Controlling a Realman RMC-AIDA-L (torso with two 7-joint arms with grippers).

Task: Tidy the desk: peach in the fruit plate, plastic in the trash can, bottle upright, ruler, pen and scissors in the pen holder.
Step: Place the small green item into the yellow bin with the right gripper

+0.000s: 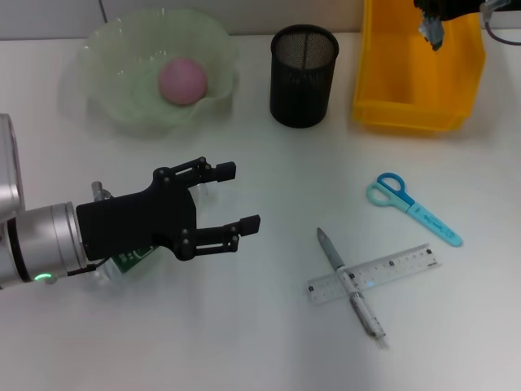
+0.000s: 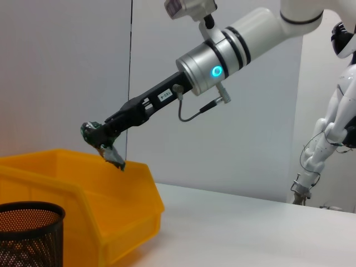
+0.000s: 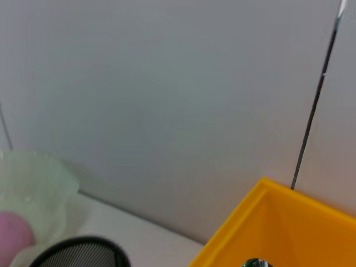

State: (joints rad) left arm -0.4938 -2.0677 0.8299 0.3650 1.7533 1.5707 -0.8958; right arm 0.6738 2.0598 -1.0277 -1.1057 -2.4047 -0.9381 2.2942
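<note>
Crumpled dark plastic [image 2: 105, 149] | pinched by right tool [image 2: 100, 142] | left tool [image 1: 232, 199] spread

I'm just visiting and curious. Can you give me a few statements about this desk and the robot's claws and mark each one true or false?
1. The peach lies in the fruit plate. True.
2. The scissors stand in the pen holder. False: they lie on the desk.
3. The right claw holds plastic over the yellow trash can. True.
4. The pen lies apart from the ruler. False: they cross.
5. The left claw is shut. False: it is open.
</note>
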